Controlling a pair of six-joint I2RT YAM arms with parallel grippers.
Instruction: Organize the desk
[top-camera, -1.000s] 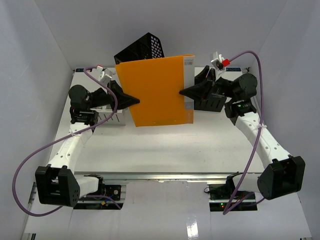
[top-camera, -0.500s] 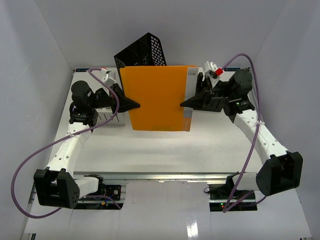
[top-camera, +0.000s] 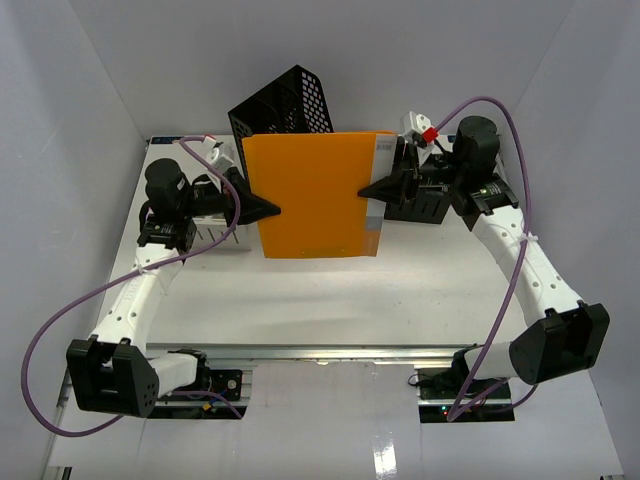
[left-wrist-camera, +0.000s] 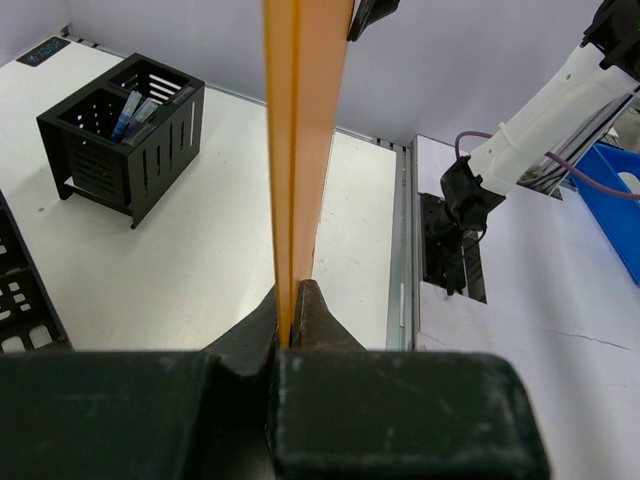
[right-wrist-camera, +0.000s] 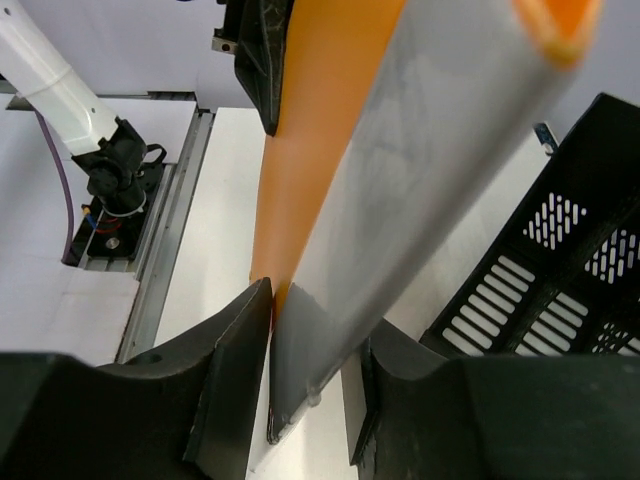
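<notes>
While the desk (top-camera: 330, 300) spreads white beneath both arms, we see the left gripper (top-camera: 274, 207) clamped tight on the left edge of an orange folder (top-camera: 315, 195), over the desk's far middle. The right gripper (top-camera: 366, 190) straddles the folder's grey right edge; whether it presses, we cannot tell. A black pen holder (top-camera: 425, 212) stands toward the far right corner.
</notes>
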